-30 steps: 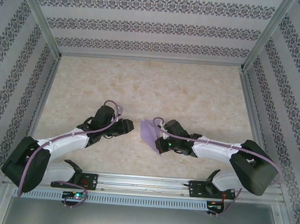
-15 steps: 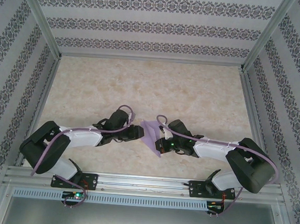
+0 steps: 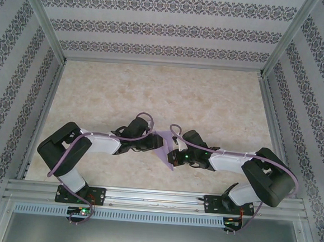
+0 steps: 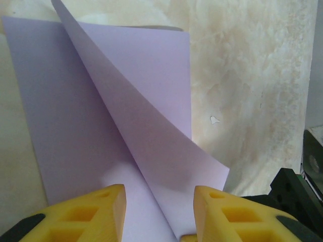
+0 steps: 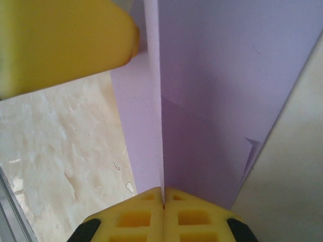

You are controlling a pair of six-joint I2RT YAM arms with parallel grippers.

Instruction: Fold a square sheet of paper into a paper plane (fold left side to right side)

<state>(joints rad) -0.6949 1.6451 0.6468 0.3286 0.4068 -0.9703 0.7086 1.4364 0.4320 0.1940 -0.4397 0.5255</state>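
The square sheet of paper (image 3: 164,141) is lavender and lies bent at the table's middle, between both arms. In the left wrist view one flap of the paper (image 4: 151,116) curls up off the flat part and runs down between my yellow fingers. My left gripper (image 3: 153,144) (image 4: 159,201) is open, its jaws on either side of that flap without pinching it. My right gripper (image 3: 171,154) (image 5: 163,200) is shut on the paper's (image 5: 227,101) raised edge, which stands upright from the pads. One yellow finger of the left gripper (image 5: 60,45) is close above in the right wrist view.
The beige marbled tabletop (image 3: 164,93) stretches behind the arms, boxed in by patterned walls (image 3: 169,29). An aluminium rail (image 3: 156,196) runs along the near edge. Black parts of the right arm (image 4: 295,196) sit just right of my left fingers.
My left arm has swung right and stretched out until its gripper reached the paper's left side. The right gripper kept its hold while the paper shifted a little.
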